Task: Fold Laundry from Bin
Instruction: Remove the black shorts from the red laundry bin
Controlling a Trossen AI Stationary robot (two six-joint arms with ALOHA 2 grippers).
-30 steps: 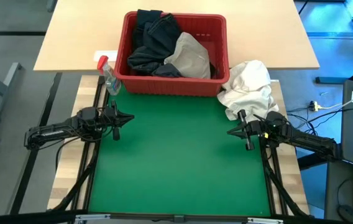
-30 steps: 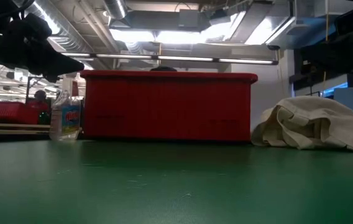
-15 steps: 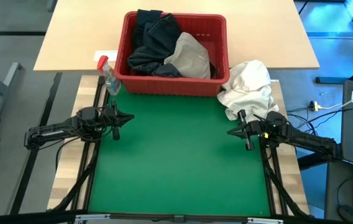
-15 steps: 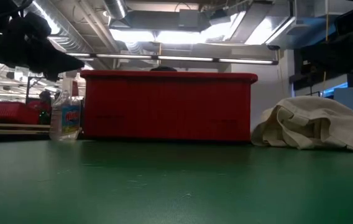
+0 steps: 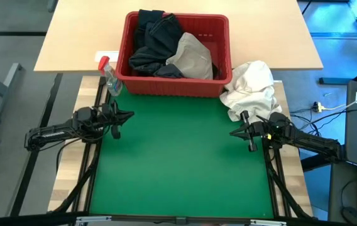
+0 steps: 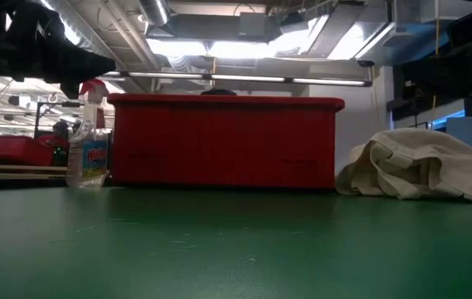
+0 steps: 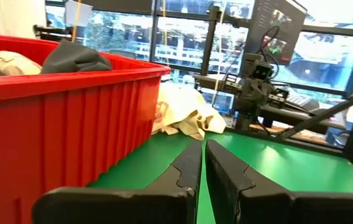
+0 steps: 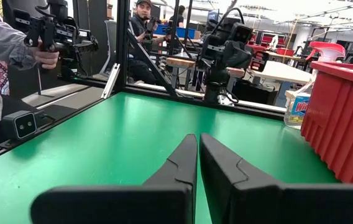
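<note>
Both jaws clear of laundry

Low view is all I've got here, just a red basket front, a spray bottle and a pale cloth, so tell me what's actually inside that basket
Observer: From above, the red basket holds dark garments piled on its left side and one beige garment toward its right.
Operator: Where are the grippers? I only see a dark shape at top left.
Observer: The left gripper hovers over the green mat's left edge, in front of the spray bottle, fingers shut and empty.
Operator: And the right one?
Observer: The right gripper hangs over the mat's right edge, just in front of the white cloth, also shut and holding nothing.
</note>
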